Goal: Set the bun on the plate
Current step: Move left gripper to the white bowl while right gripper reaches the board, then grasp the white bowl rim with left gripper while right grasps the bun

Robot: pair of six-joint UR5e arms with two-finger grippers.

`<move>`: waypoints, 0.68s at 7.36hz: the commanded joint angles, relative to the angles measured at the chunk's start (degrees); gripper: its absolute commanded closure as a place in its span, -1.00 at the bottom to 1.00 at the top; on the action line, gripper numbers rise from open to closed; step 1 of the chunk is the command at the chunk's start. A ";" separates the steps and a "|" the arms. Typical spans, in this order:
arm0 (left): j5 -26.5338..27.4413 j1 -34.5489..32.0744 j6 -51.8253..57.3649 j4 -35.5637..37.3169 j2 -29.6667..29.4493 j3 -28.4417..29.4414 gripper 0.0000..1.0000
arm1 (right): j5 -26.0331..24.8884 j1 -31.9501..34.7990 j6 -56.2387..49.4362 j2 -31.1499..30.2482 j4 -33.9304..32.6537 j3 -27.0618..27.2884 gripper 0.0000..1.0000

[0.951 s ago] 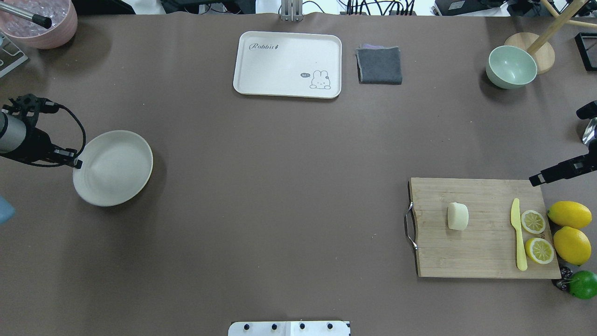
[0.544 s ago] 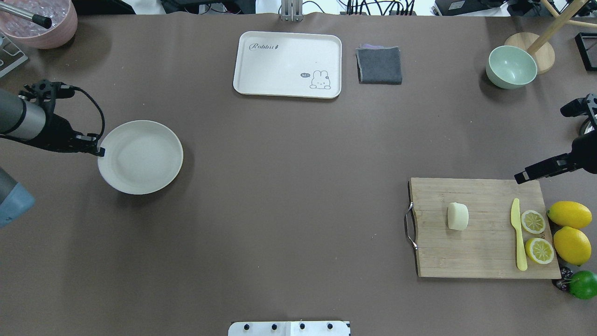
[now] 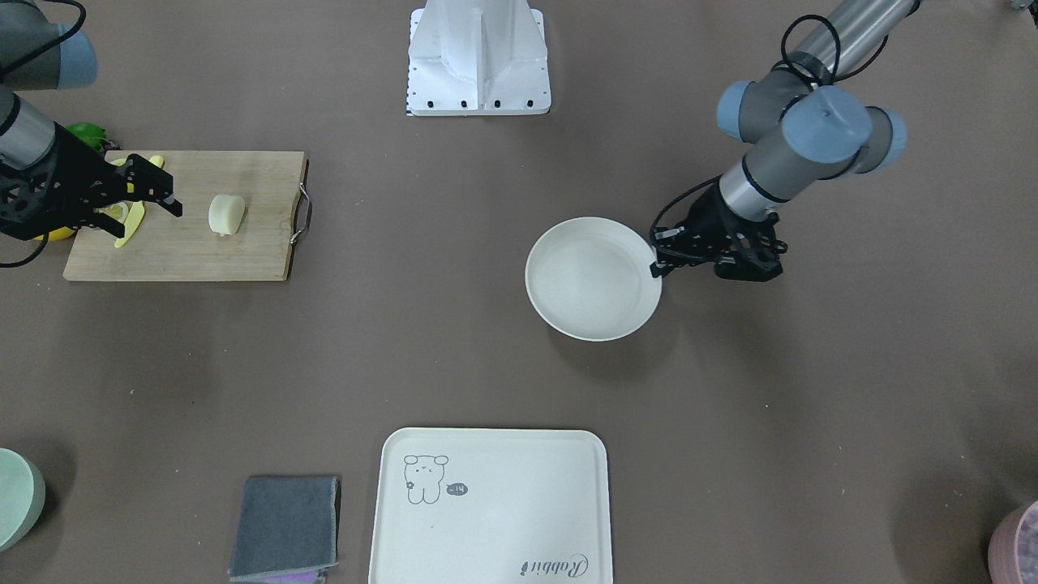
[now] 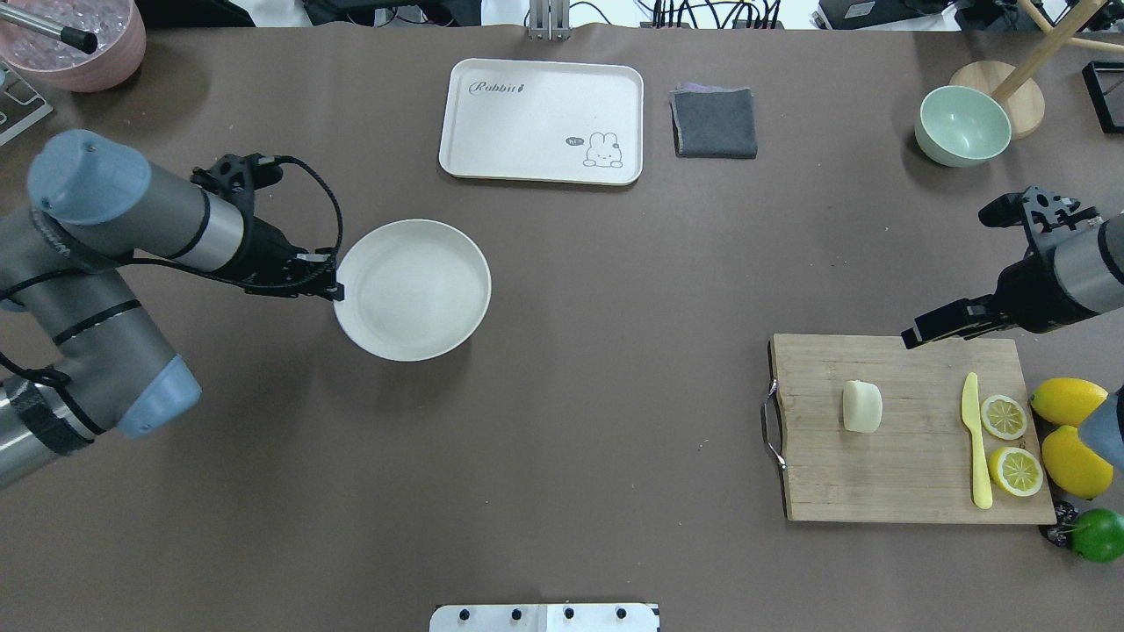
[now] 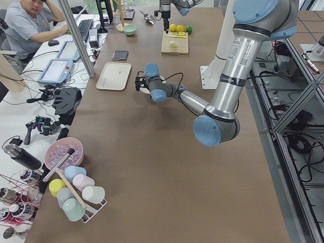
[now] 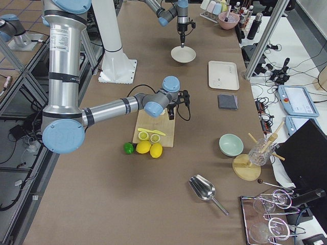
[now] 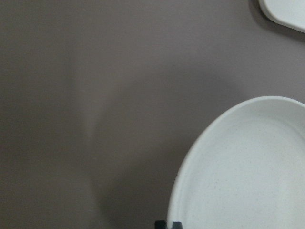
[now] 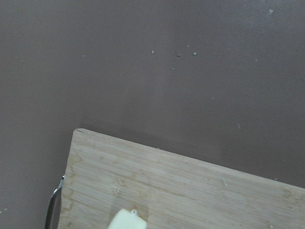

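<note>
The bun (image 4: 861, 406) (image 3: 226, 214) lies on the left part of a wooden cutting board (image 4: 913, 478), and its top edge shows at the bottom of the right wrist view (image 8: 126, 222). My right gripper (image 4: 913, 338) (image 3: 169, 188) hovers open over the board's far edge, to the right of the bun and apart from it. The round off-white plate (image 4: 413, 290) (image 3: 592, 278) (image 7: 248, 171) is left of the table's middle with nothing on it. My left gripper (image 4: 334, 288) (image 3: 655, 266) is shut on its left rim.
On the board lie a yellow knife (image 4: 975, 439) and two lemon halves (image 4: 1004, 417). Whole lemons (image 4: 1071, 402) and a lime (image 4: 1098, 534) sit beside it. At the far edge are a cream tray (image 4: 542, 121), grey cloth (image 4: 715, 123), green bowl (image 4: 962, 125) and pink bowl (image 4: 75, 39).
My left arm has carried the plate rightward from the left edge towards the table's middle. The right gripper has moved left, in over the board's far edge. The bun has not moved.
</note>
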 commanded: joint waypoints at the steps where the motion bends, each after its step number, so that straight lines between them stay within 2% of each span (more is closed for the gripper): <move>1: 6.46 6.80 -5.05 5.22 -6.42 0.38 1.00 | -4.14 -6.28 9.02 2.17 -0.19 -0.42 -0.95; 3: 8.33 9.19 -5.14 5.33 -7.31 0.56 1.00 | -8.97 -12.96 15.36 2.62 -0.28 -0.60 -0.95; 5: 8.42 9.19 -4.88 5.25 -7.32 1.34 1.00 | -8.99 -13.60 16.46 1.75 -0.36 -0.77 -0.85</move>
